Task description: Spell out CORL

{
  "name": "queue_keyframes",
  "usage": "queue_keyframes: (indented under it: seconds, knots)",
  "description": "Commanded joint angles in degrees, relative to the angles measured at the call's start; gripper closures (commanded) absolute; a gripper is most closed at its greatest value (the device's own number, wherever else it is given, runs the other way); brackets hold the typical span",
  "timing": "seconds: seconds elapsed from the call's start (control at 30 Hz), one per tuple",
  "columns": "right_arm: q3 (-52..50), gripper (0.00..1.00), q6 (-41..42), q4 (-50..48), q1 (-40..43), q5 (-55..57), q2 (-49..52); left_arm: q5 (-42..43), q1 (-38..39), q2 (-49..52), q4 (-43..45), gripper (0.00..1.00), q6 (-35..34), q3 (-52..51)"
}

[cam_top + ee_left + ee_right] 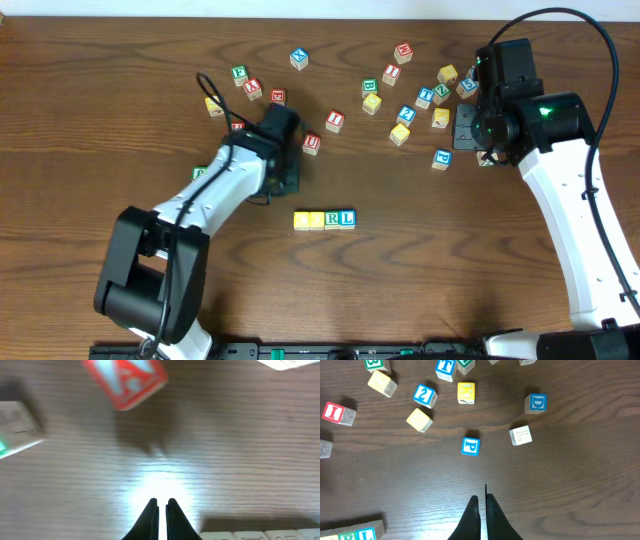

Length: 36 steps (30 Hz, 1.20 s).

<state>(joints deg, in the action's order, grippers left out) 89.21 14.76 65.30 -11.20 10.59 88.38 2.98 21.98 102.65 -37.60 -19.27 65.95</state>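
Observation:
A row of several letter blocks (325,218) lies mid-table: two yellow ones I cannot read, then R and L. It shows at the bottom edge of the left wrist view (250,535) and in the bottom left corner of the right wrist view (352,532). My left gripper (285,172) is shut and empty just up-left of the row; its fingertips (160,505) hover over bare wood. My right gripper (468,128) is shut and empty among the loose blocks at the back right; a blue P block (470,446) lies ahead of its fingertips.
A red A block (125,380) lies ahead of the left gripper, with a white-green block (15,430) to its left. Near the right gripper lie a white L (520,435), blue D (536,403), yellow K (466,392), blue 2 (425,395) and red I (337,413). More blocks lie scattered at the back (300,58).

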Motion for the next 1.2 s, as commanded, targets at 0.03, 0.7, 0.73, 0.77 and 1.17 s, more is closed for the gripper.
queue_keyframes:
  seconds: [0.03, 0.7, 0.73, 0.77, 1.17]
  knots:
    - [0.7, 0.99, -0.7, 0.0, 0.3, 1.5, -0.3, -1.1, -1.2, -2.0, -4.5, 0.93, 1.4, 1.8]
    - [0.7, 0.99, -0.7, 0.1, 0.3, 1.5, -0.3, -3.5, 4.2, -1.9, -12.0, 0.93, 1.1, 0.6]
    - [0.7, 0.99, -0.7, 0.1, 0.3, 1.5, -0.3, -3.5, 4.5, -1.9, -11.2, 0.92, 0.7, -0.1]
    - [0.7, 0.99, -0.7, 0.1, 0.3, 1.5, -0.3, -3.5, 4.7, -1.9, -10.3, 0.93, 0.2, -0.9]
    - [0.7, 0.99, -0.7, 0.2, 0.3, 2.4, -0.3, -0.4, 4.9, -1.9, -7.3, 0.93, -1.4, -4.8]
